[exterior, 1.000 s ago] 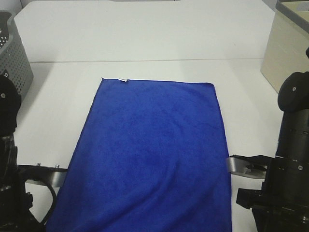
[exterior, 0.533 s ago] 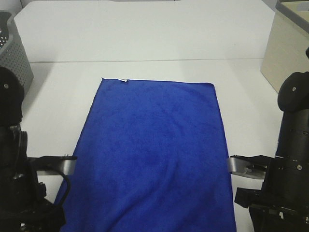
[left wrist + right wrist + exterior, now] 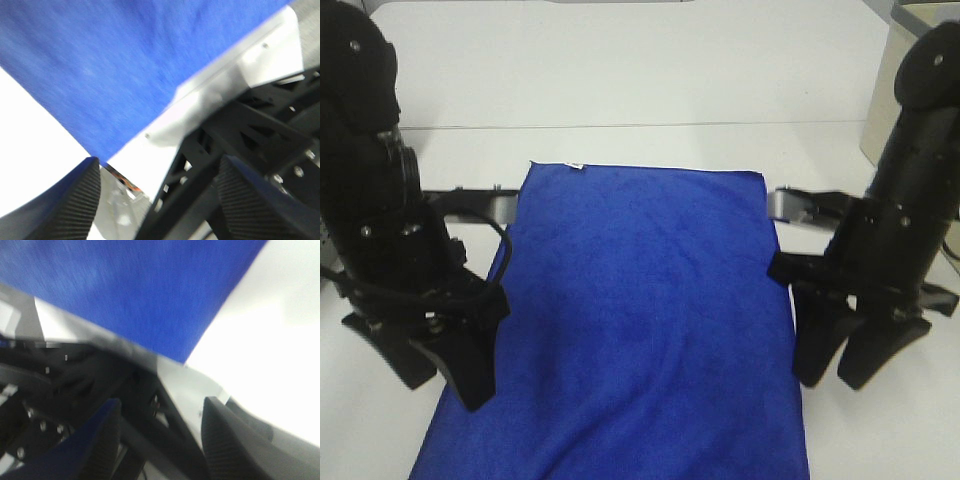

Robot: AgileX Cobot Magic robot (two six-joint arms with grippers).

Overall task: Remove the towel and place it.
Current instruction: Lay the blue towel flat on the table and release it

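Observation:
The royal-blue towel (image 3: 640, 310) lies spread flat on the white table (image 3: 620, 70), with its small white tag (image 3: 576, 165) at the far left corner. My left gripper (image 3: 440, 385) hangs open and empty, fingers pointing down, over the towel's left edge near the front. My right gripper (image 3: 835, 378) hangs open and empty just beside the towel's right edge. The left wrist view shows the towel (image 3: 100, 60) beyond the open left gripper (image 3: 159, 160). The right wrist view shows the towel's edge (image 3: 125, 290) beyond the open right gripper (image 3: 162, 402).
A beige box (image 3: 880, 95) stands at the back right of the table. A seam (image 3: 620, 126) runs across the table behind the towel. Silver arm plates (image 3: 798, 205) sit beside the towel's two long edges.
Both arms have risen from the front corners and swung forward. They now flank the towel's middle with the open fingers pointing down. The towel has not moved.

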